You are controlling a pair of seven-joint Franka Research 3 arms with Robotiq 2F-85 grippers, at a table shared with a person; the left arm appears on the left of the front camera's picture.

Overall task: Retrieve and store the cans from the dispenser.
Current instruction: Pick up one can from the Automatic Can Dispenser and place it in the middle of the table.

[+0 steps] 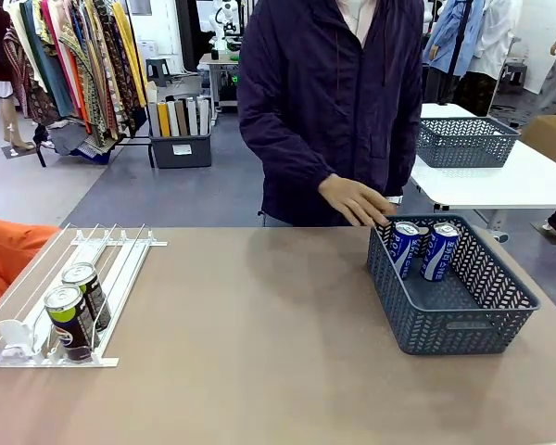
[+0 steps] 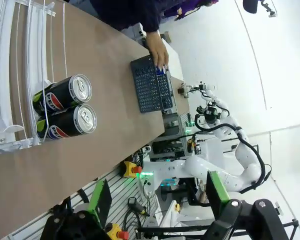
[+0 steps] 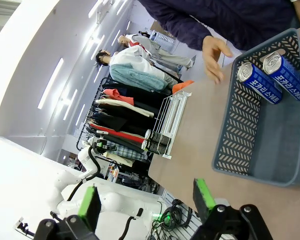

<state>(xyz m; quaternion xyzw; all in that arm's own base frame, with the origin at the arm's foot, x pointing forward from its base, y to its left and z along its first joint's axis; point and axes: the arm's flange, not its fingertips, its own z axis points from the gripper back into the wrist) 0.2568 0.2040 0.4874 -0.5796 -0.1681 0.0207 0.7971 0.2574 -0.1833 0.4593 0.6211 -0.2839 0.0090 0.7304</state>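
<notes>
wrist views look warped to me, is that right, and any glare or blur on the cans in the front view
Left wrist view: rolled sideways, wide-angle bowing at the far wall, dark cans sharp, silver tops bright. Right wrist view: tilted, ceiling lights blown out, lettering on the blue cans crisp. Front view: soft even light, no strong glare or blur.

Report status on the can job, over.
Left pincer and right pincer open, empty. Two dark cans in the dispenser; two blue cans in the basket. Person's hand by the basket's far corner.
</notes>
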